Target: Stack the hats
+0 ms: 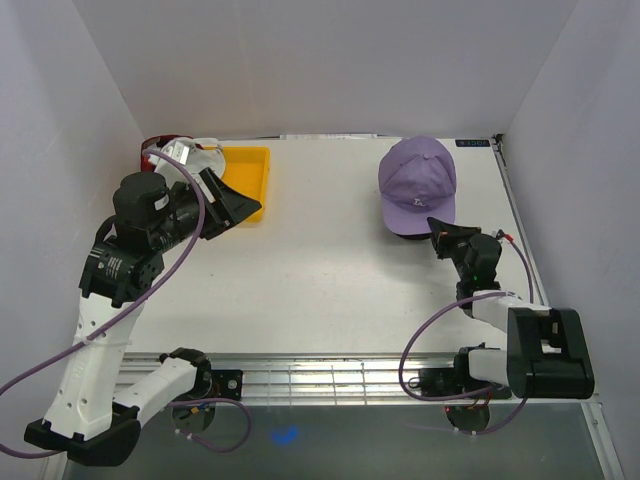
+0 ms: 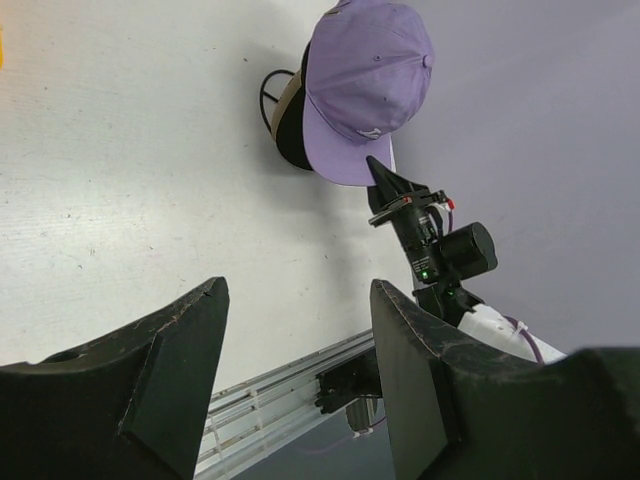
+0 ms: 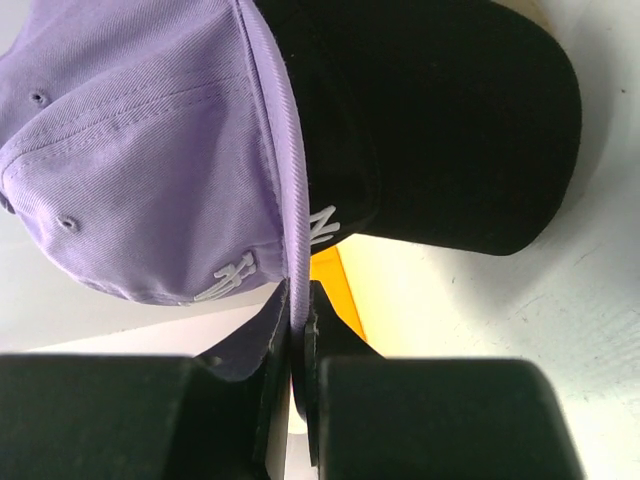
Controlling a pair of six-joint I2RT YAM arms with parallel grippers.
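Lavender cap (image 1: 417, 180) atop black cap (image 3: 430, 120), far right of table (image 1: 330, 270). Right gripper (image 3: 297, 330) clamped onto lavender brim. Left gripper (image 2: 297, 295) spread wide, empty, near yellow tray (image 1: 250, 160); red fabric (image 1: 158, 150) behind it, perhaps another cap.

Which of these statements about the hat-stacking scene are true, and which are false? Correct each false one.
1. The right pincer is shut on the brim of the lavender cap. True.
2. The lavender cap lies under the black cap. False: the lavender cap is on top of the black one.
3. The left pincer is open and holds nothing. True.
4. The yellow tray stands at the table's right side. False: it stands at the far left, beside the left pincer.
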